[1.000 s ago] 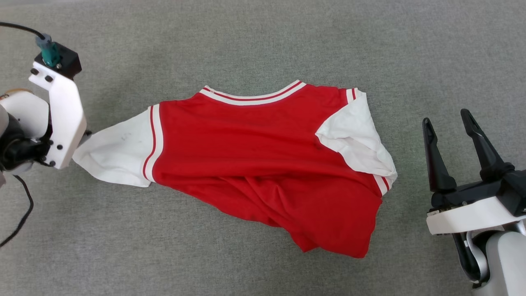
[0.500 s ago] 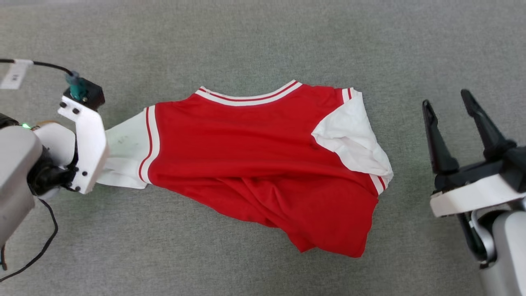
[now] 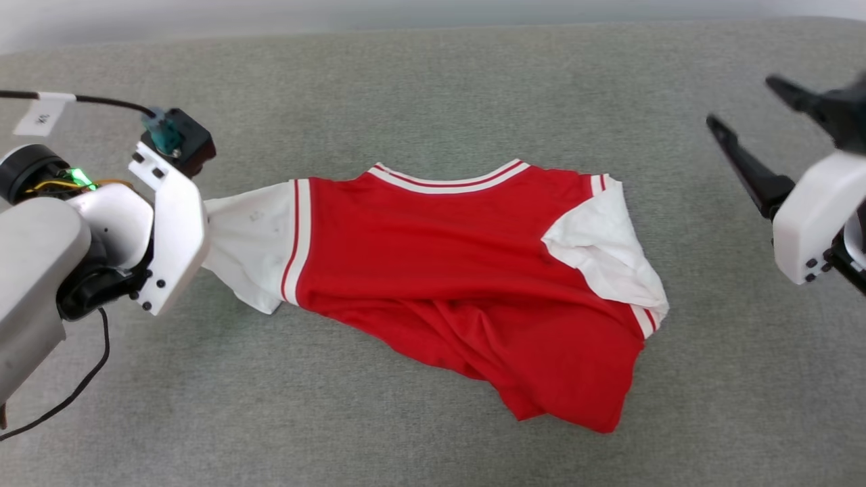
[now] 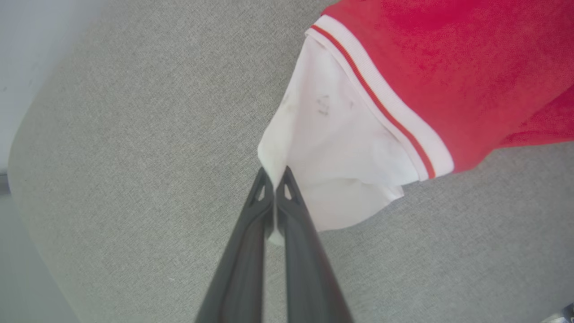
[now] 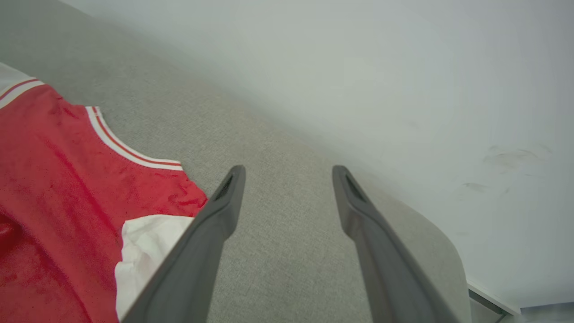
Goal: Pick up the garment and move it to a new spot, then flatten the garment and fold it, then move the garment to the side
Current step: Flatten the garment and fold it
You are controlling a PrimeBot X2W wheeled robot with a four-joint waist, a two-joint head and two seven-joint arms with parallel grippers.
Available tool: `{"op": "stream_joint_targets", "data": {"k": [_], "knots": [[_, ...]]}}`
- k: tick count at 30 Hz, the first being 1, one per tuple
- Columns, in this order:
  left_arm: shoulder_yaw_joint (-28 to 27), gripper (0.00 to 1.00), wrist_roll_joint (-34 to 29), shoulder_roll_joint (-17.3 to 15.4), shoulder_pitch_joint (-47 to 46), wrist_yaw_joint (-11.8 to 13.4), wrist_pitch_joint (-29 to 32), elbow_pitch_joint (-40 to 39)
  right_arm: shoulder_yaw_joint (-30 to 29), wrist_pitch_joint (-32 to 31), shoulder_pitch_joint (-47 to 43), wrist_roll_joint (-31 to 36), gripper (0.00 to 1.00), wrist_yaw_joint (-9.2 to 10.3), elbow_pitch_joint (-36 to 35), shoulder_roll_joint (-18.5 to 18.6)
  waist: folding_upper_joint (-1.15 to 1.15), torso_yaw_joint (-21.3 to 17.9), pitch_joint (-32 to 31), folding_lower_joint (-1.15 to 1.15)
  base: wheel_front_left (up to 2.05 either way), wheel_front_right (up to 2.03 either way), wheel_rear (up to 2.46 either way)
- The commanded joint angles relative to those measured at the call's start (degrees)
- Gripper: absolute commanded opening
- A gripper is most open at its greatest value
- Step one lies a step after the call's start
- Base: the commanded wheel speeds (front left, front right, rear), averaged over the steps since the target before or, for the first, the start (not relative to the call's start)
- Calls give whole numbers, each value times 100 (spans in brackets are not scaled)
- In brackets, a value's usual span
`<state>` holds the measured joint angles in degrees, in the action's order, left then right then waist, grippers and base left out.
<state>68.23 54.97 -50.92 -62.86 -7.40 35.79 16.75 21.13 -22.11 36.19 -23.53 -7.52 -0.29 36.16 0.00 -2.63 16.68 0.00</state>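
Bright, even, diffuse light in all views. Shadows faint + soft: thin dark rim under hem of red thin-fabric T-shirt w/ white sleeves [image 3: 460,270] on grey woven cloth surface [image 3: 406,88]. Head view sharp mid-frame, but right gripper [image 3: 741,101] smeared at the edge. Left wrist view: left gripper [image 4: 273,172] fingers out of focus low down, surface edge bowed by wide lens, reds oversaturated. Right wrist view: pale wall [image 5: 403,67] hazy.
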Motion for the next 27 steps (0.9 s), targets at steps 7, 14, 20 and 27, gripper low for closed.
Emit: {"op": "stream_joint_targets", "data": {"k": [7, 14, 20, 27], "knots": [[19, 0, -159, 59, -173, 21, -120, -320, 1252, -2516, 1058, -1505, 100, 6, 382, 766, 0, 241, 186, 0, 0, 0, 0], [-30, 0, -295, 202, -388, 23, -242, -482, 1545, -3779, 1606, -2176, 100, 5, 1203, 474, 0, 475, 542, 0, 0, 0, 0], [-34, 0, -410, 295, -559, 17, -373, -505, 1619, -3652, 1646, -2115, 100, 6, 1893, 0, 0, 658, 876, 0, 0, 0, 0], [8, 0, -416, 376, -592, 10, -523, -374, 2376, -3491, 1146, -2160, 34, 4, 2418, -182, 0, 742, 1036, 0, 0, 0, 0]]}}
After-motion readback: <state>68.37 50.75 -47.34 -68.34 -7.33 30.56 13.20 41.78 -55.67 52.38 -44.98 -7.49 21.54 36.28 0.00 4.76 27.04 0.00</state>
